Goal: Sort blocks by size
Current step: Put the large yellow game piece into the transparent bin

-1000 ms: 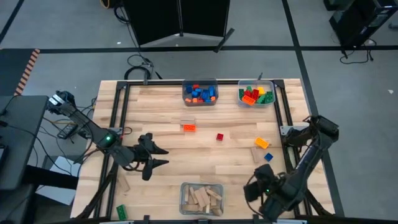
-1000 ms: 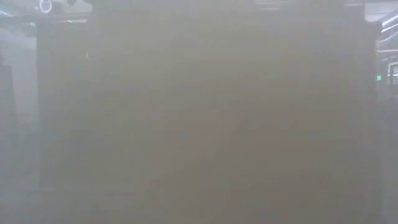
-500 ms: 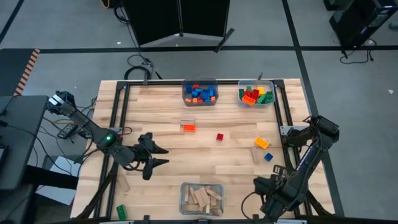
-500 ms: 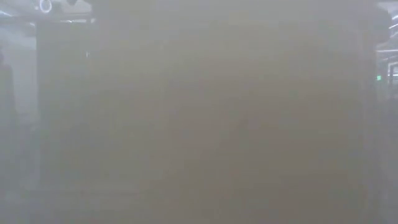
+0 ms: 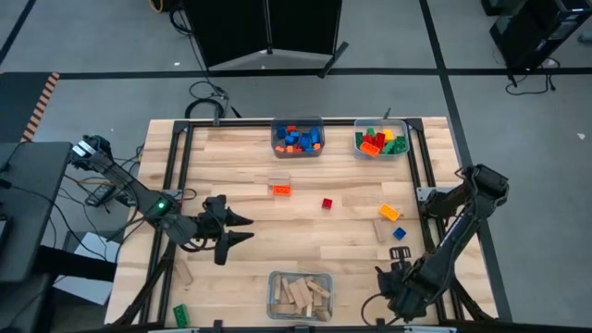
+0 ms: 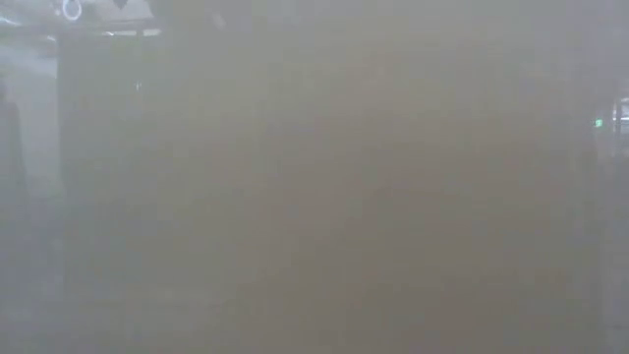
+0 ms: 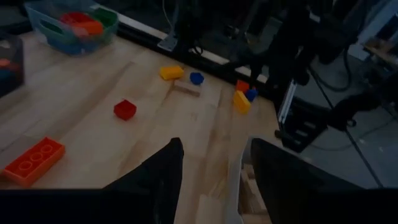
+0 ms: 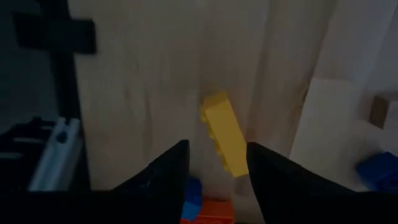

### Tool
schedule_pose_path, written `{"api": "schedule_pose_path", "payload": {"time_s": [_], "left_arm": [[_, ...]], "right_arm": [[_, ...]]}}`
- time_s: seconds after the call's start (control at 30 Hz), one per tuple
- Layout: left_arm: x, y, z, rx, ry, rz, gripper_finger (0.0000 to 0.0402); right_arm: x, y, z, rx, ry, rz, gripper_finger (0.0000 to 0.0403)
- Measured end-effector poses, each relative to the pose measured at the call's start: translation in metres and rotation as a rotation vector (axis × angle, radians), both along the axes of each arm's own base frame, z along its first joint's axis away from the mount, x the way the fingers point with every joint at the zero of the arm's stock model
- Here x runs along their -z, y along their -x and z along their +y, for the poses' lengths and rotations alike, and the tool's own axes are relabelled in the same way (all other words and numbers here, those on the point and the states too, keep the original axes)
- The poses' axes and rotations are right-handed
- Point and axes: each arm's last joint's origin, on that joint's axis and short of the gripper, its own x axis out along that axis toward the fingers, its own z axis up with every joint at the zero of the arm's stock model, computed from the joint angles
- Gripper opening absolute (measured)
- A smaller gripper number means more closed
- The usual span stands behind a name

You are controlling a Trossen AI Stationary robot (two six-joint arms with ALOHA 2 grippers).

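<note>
The wooden table (image 5: 250,199) carries three clear bins (image 5: 300,294): one of tan wooden blocks (image 5: 305,292) just beside the right gripper (image 5: 388,282) on its inner side, two of coloured bricks (image 5: 297,138) at the far edge. The left gripper (image 5: 239,230) hangs open and empty over bare wood, an orange brick (image 5: 281,190) and a red one (image 5: 326,203) ahead of it; the right gripper's jaws stand apart over a yellow brick (image 8: 222,134) with nothing gripped; a blue brick (image 5: 399,232) lies near.
</note>
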Motion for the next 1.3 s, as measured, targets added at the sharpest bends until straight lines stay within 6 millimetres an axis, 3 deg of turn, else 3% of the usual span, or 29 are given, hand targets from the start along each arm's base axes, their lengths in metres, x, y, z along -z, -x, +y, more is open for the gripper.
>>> {"api": "schedule_pose_path", "payload": {"time_s": [0.43, 0.7, 0.87, 1.0, 1.23, 1.3], "left_arm": [[-0.003, 0.0, 0.002, -0.096, -0.011, -0.039, 0.0195], [-0.003, 0.0, 0.004, -0.136, -0.021, -0.048, 0.0195], [-0.003, 0.0, 0.004, -0.139, -0.022, -0.048, 0.0195], [-0.003, 0.0, 0.004, -0.137, -0.029, -0.047, 0.0195], [-0.003, 0.0, 0.004, -0.129, -0.077, -0.043, 0.0195], [-0.003, 0.0, 0.004, -0.128, -0.078, -0.043, 0.0195]], "right_arm": [[0.035, 0.021, -0.027, -0.041, 0.014, 0.04, 0.0185], [0.042, 0.019, -0.022, -0.105, -0.071, 0.001, 0.0231], [0.057, 0.022, -0.026, -0.113, -0.091, -0.014, 0.0242], [0.068, 0.024, -0.028, -0.113, -0.09, -0.013, 0.0222], [0.071, 0.02, -0.026, -0.102, -0.093, -0.042, 0.0104], [0.071, 0.019, -0.028, -0.068, -0.081, -0.04, 0.0104]]}}
